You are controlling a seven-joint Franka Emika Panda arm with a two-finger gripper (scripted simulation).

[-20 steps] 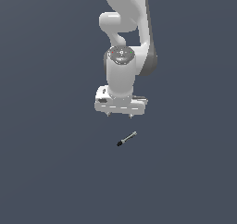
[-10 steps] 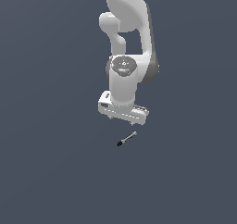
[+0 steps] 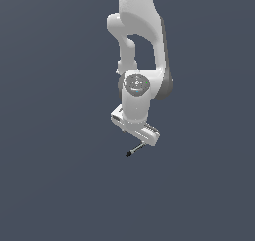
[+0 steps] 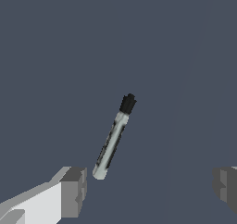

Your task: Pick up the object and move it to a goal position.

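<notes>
In the wrist view the gripper (image 4: 148, 190) has its 2 fingers (image 4: 74, 190) spread wide, and the rod (image 4: 113, 140) lies beyond them, close to 1 finger, not between. The exterior view hides the fingers behind the hand; the black tip (image 3: 129, 154) and most of the shaft show

The white arm (image 3: 137, 31) hangs down from the top of the exterior view, its wrist bent so the hand block tilts toward the exterior view's right. The pincer (image 4: 150, 190) points downward with its jaws spread wide; in the wrist view both grey fingertips (image 4: 74, 190) stand well apart, gripping nothing.
</notes>
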